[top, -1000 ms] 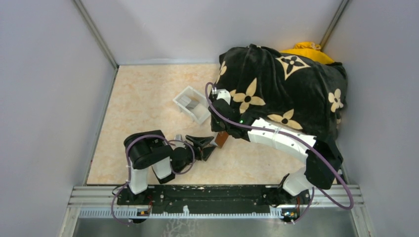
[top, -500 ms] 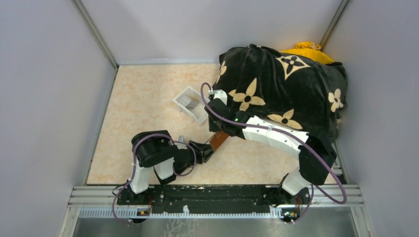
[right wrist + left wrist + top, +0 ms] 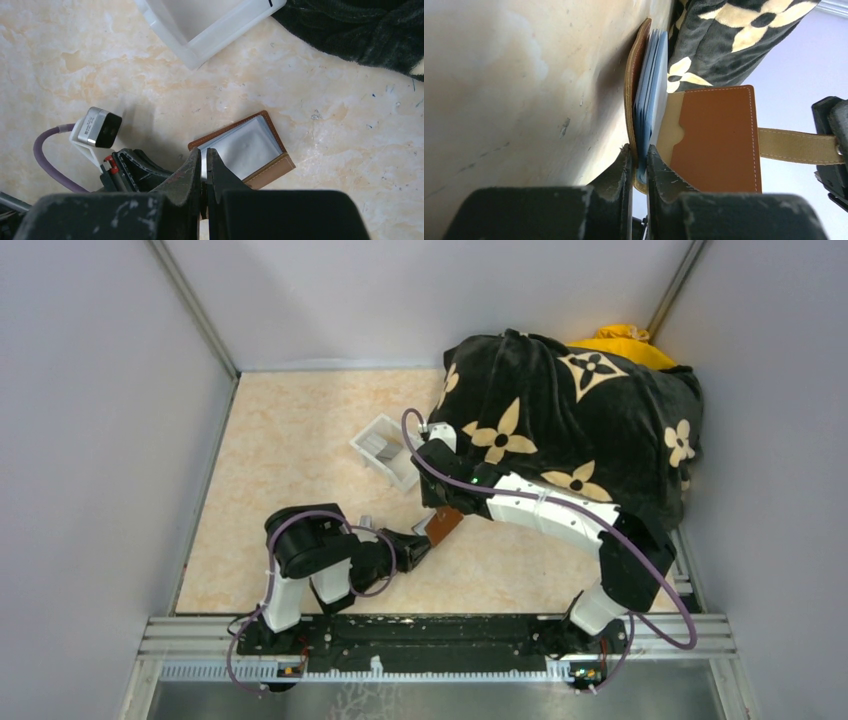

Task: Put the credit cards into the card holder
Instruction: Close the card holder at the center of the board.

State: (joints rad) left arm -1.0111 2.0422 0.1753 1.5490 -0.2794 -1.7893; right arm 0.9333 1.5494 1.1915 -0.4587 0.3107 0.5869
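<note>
Left jaws nip card holder (image 3: 719,140), wrist shows cards (image 3: 653,85)

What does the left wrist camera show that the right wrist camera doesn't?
Only left wrist: the blue cards seen edge-on as a stack inside the wallet, and its tan strap.
Only right wrist: the white tray, and the small camera on the left arm with its purple cable.
Both: the wallet, the left gripper at its edge, the table and the black blanket.
</note>
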